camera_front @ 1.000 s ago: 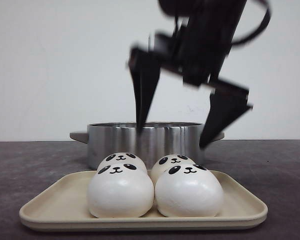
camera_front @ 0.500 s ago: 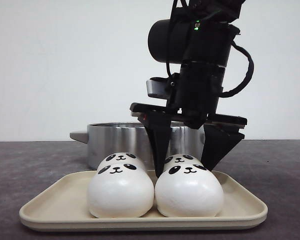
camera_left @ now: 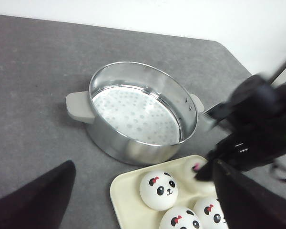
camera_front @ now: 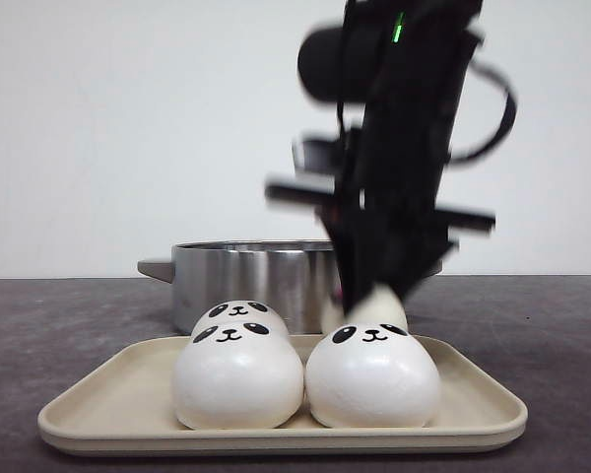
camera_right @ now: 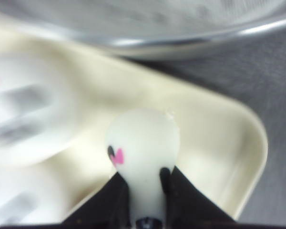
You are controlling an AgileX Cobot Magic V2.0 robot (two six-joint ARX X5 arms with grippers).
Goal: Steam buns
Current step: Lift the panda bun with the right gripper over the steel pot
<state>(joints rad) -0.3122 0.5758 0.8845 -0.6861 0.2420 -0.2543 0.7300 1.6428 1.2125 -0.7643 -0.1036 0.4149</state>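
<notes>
One bun [camera_right: 142, 143] is pinched narrow between the right gripper's [camera_front: 374, 296] closed jaws, just above the back right part of the cream tray [camera_front: 478, 389]. Three buns [camera_front: 238, 379] sit on the tray at the counter's near edge. The steel steamer pot [camera_left: 138, 114] stands just behind. The left gripper [camera_left: 143, 200] hangs above, jaws spread wide and empty.

Three buns [camera_front: 238, 379] sit on the tray [camera_front: 98, 404] before the pot [camera_front: 246, 281]; the right gripper [camera_front: 379, 296] holds a fourth above.
</notes>
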